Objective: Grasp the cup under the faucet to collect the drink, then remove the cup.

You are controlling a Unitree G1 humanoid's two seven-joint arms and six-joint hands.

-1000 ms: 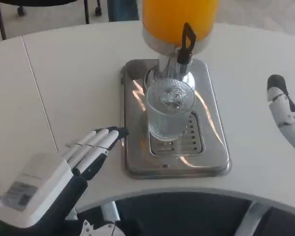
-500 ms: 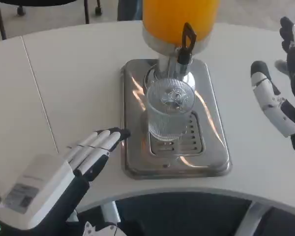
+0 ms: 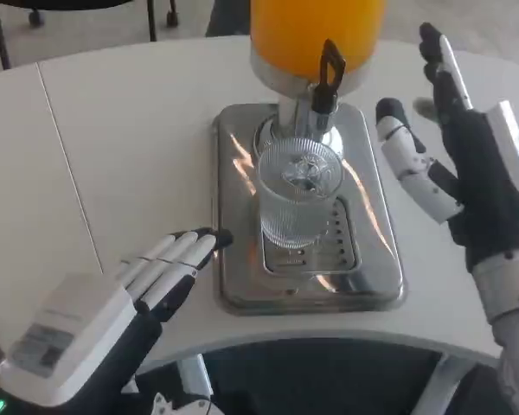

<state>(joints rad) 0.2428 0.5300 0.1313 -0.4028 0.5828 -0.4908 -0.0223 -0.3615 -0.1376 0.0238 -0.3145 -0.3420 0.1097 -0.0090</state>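
Observation:
A clear ribbed glass cup (image 3: 297,201) stands upright and looks empty on the steel drip tray (image 3: 242,277), right under the faucet with its black lever (image 3: 329,71) of the orange juice dispenser (image 3: 316,39). My left hand (image 3: 125,294) lies open at the tray's left front edge, fingers stretched toward the tray and holding nothing. My right hand (image 3: 454,164) is raised open to the right of the cup, palm facing it, a short gap from the glass.
The white table (image 3: 130,147) stretches to the left, with a seam running down it. Its curved front edge lies just below the tray. Chair legs stand on the floor at the top left.
My right hand has come in from the right edge toward the cup. The left hand has barely shifted. The cup stays put.

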